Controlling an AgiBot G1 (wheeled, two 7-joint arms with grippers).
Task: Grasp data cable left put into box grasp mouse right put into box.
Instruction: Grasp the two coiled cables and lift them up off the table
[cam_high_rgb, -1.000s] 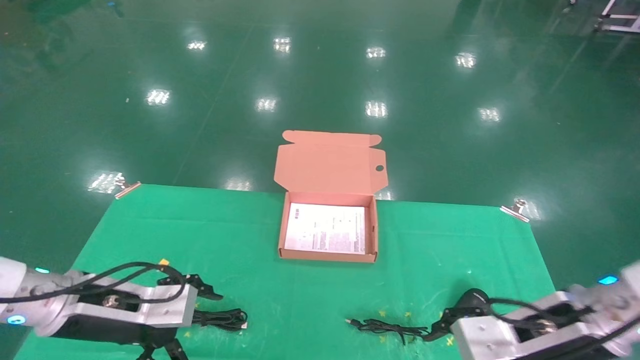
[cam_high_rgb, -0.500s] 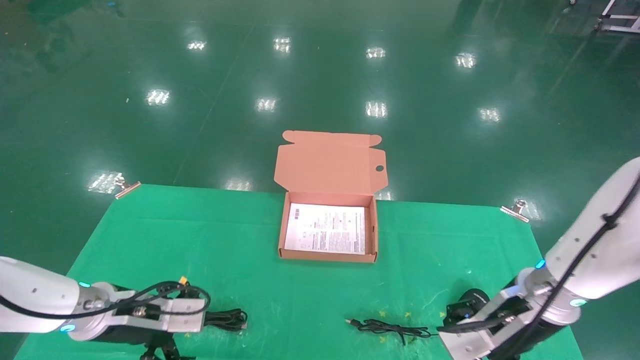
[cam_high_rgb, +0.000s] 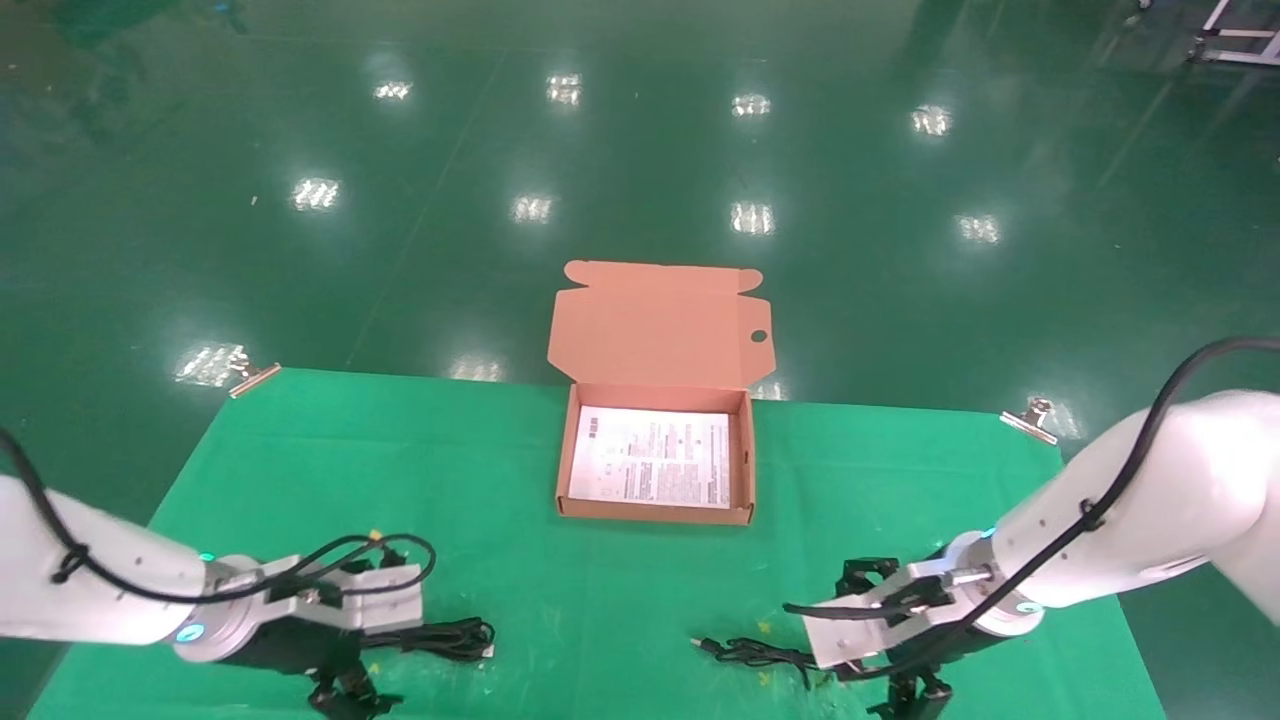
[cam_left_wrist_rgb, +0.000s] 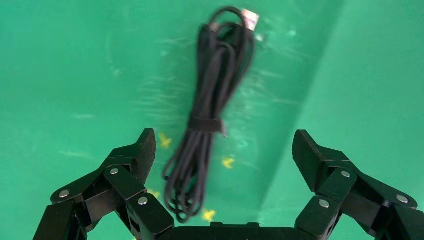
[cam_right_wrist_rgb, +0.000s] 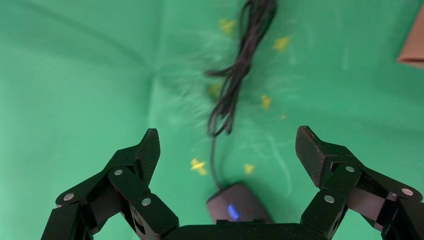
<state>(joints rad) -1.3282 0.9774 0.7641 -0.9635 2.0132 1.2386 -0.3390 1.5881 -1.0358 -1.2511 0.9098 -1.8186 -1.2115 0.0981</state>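
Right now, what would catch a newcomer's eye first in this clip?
The open box at the middle of the green mat, lid raised, a white printed sheet lining it. Nearer the robot, the left gripper hangs open over the data cable, and the right gripper hangs open over the mouse.
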